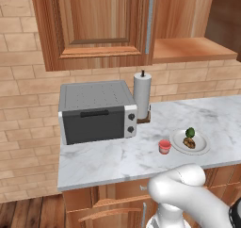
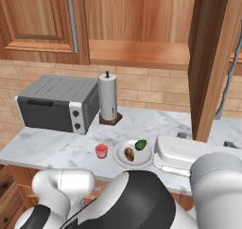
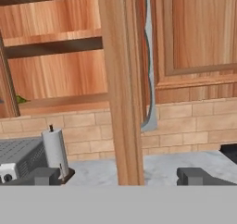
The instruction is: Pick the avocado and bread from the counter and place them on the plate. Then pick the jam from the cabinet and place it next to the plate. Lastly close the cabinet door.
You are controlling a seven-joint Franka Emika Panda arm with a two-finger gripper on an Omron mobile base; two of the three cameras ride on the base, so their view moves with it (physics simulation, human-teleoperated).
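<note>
Left base view: avocado (image 1: 190,132) and bread (image 1: 189,142) lay on the plate (image 1: 203,143); jam (image 1: 164,146) stood on the desk (image 1: 108,161) just beside it.
Right base view: cabinet (image 2: 142,53) door (image 2: 210,67) stood open.
Hand view: gripper (image 3: 125,176) was released, holding nothing, facing the door's edge.

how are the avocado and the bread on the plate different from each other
The avocado is dark green and smooth; the bread is tan-brown and lumpy. In the right base view the avocado sits toward the plate's far right, the bread nearer its middle. Both are small, far smaller than the plate, and lie close together on it.
</note>
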